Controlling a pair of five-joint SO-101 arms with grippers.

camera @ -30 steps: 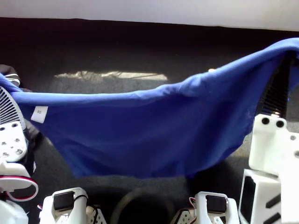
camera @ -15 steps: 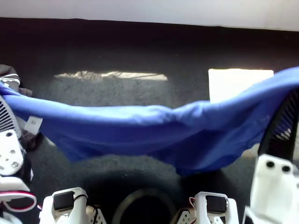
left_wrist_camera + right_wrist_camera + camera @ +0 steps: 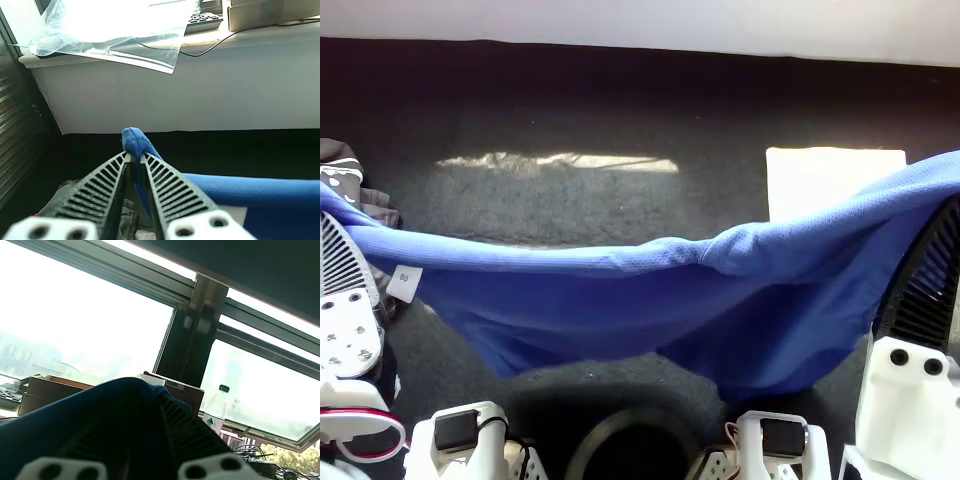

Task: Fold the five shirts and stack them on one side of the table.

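Left jaws are pinched shut on a little bunch of the big blue knit shirt (image 3: 134, 141), and the blue bump pokes out past their tips. Right jaws are shut on the other end of the shirt, and blue cloth lies over them in the right wrist view.

The left arm (image 3: 345, 320) stands at the near left of the desk and reaches up along the left edge. The right arm (image 3: 910, 400) stands at the near right, with its black ribbed finger (image 3: 925, 280) tilted up toward the right edge.

The shirt hangs in the air between the two arms, stretched across from left to right. Its top edge dips a little in the middle, and the rest droops down on the near side over the dark grey desk (image 3: 570, 120). Whether its low edge touches the desk cannot be told. A small white tag (image 3: 404, 283) shows on the shirt near the left end.

A flat white folded cloth (image 3: 820, 175) lies on the desk at the far right, partly behind the shirt. A dark grey heap of clothes (image 3: 345, 165) lies at the left edge, near the left arm.
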